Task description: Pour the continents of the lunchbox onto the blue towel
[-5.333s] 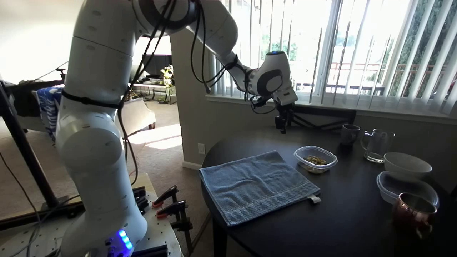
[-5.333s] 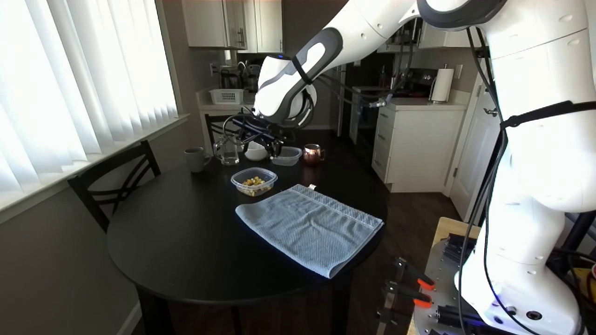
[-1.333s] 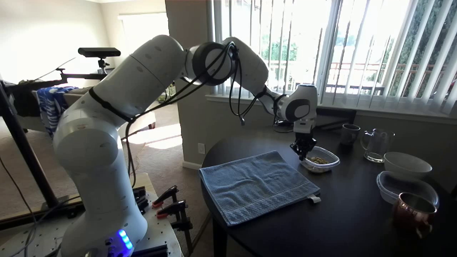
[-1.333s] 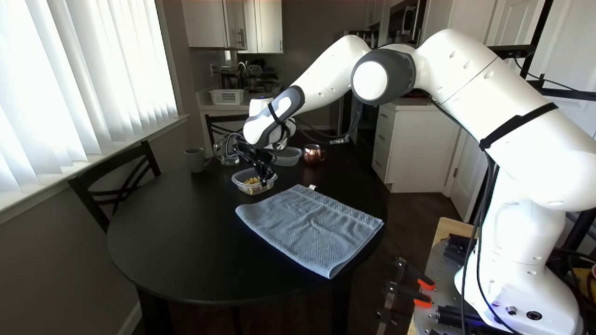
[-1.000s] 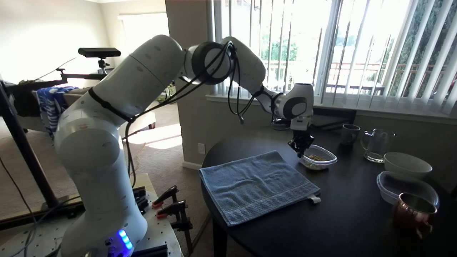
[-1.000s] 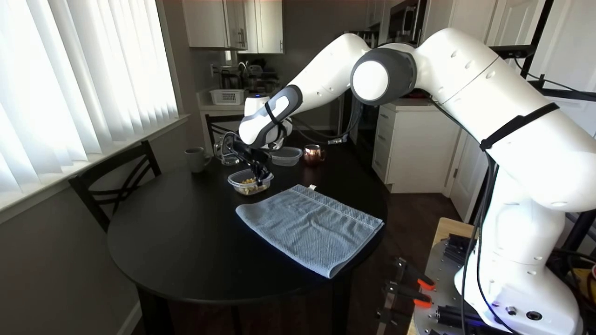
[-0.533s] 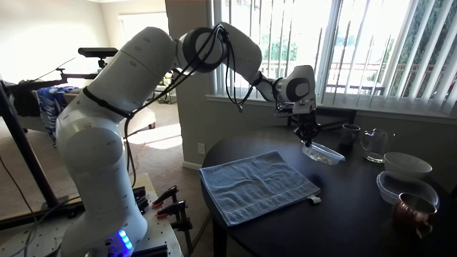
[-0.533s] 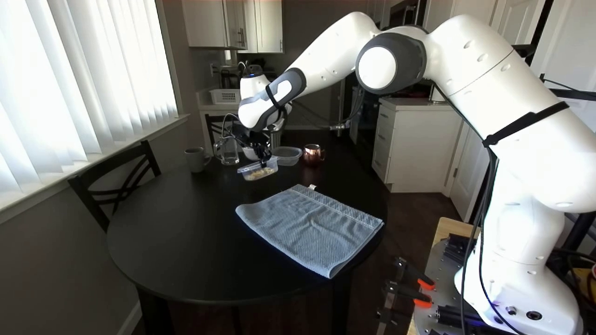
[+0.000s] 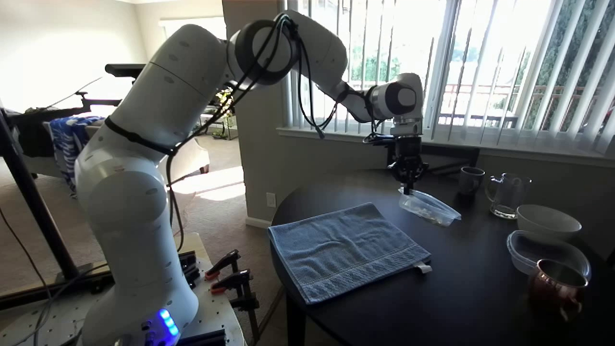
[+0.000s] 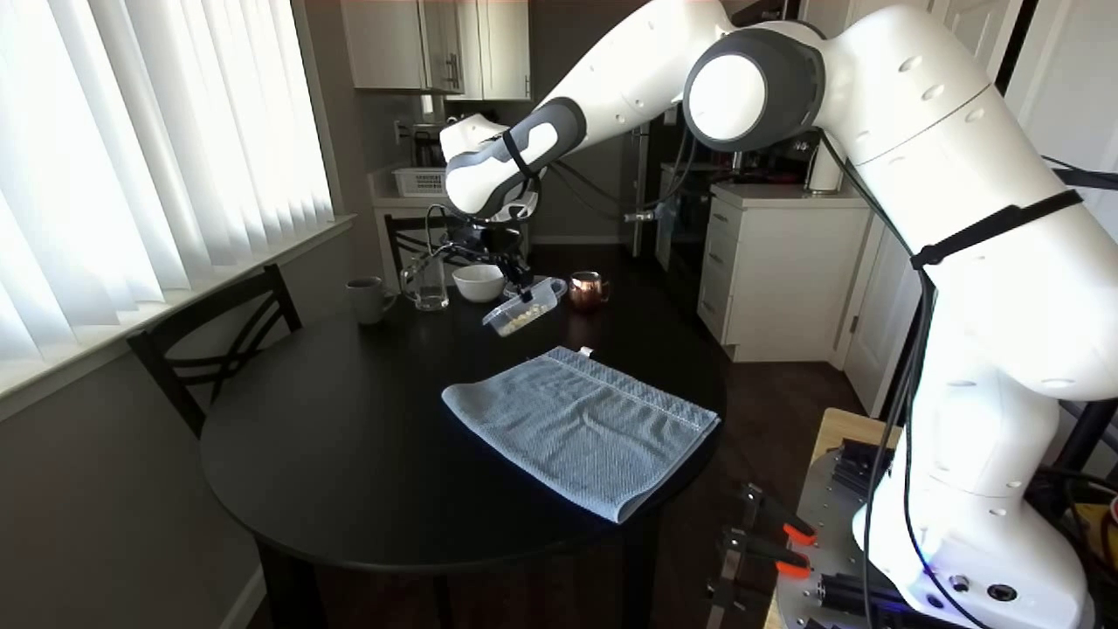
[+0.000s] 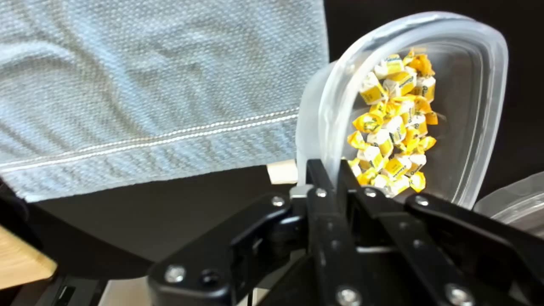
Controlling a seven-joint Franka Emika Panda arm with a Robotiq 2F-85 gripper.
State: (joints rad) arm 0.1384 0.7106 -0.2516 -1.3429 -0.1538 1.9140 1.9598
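Grasping the box [image 11: 457, 110] by its rim with the gripper [image 11: 331, 170]; clenching the clear plastic between two fingertips, with one set outside the wall and one inside; holding it up off the table [image 10: 367, 454], tilted, with one end lower in an exterior view; carrying sweets [image 11: 395, 127] in it, in yellow and white wrappers, heaped along the gripped side in the wrist view, with some of the floor of the box left bare beyond them; bending the arm [image 9: 129, 202] high, with the gripper pointing down.

Holding the box, in both exterior views, just beside the towel [image 9: 348, 250], near the edge with the tag [image 9: 424, 267]; in the wrist view, covering a little of that edge with the wall of the box; hard to judge any overlap from straight above; as for the towel, laid flat on the table, wrinkled, with a stitched band along the tagged edge.

Farther from the towel than the box, on the same table, with a grey mug [image 9: 470, 182], a glass mug [image 9: 511, 194], a bowl [image 9: 547, 222], a tub [image 9: 521, 262] and a copper mug [image 9: 553, 290] near one another; with part of the tub hidden in both exterior views; in an exterior view, with a chair [image 10: 210, 306] close to the table, near the blinds [image 10: 175, 157].
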